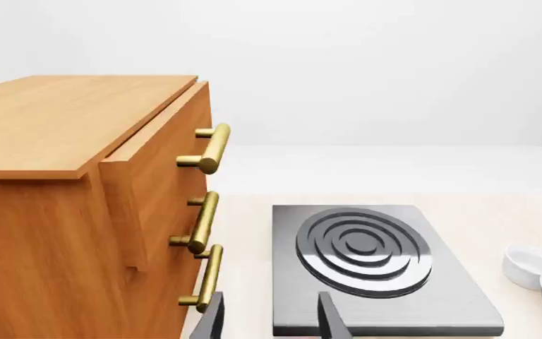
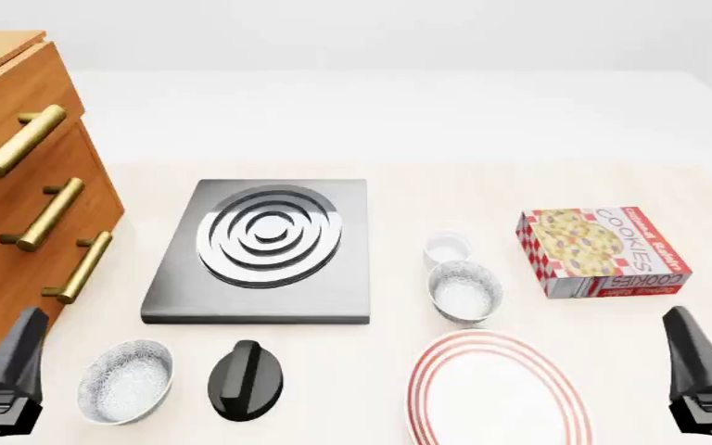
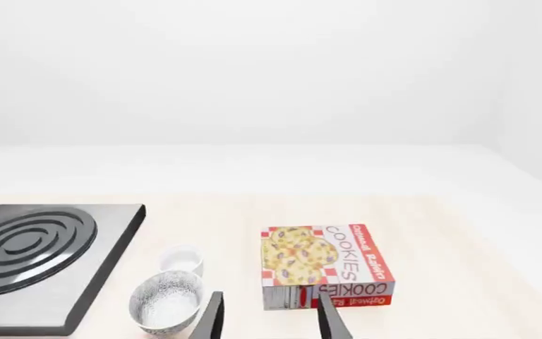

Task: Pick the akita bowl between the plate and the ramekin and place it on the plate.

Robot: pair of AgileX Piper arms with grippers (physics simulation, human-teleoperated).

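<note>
From my station I saw both arms parked low at the near edge of the table [image 2: 455, 185], the left gripper [image 2: 10, 371] in the near left corner and the right gripper [image 2: 703, 371] in the near right corner. Each wrist camera showed its two fingertips set apart with nothing between them, so both pairs of jaws stood open and held nothing.

The wooden drawer unit [image 2: 16, 185] closed off the left side; its three brass handles faced the stove plate [image 2: 263, 250]. Bare tabletop lay between the grippers and the dishes.

I counted two speckled bowls, one ramekin, one plate, one cookie box [image 2: 601, 250] and one black knob [image 2: 246, 378]. The akita bowl [image 2: 464, 291] sat between the ramekin [image 2: 448, 248] behind it and the plate [image 2: 499, 389] in front, just beside both. Its twin bowl [image 2: 125, 381] sat near the left gripper, beside the knob.

Both bowls, the ramekin and the plate held nothing.
</note>
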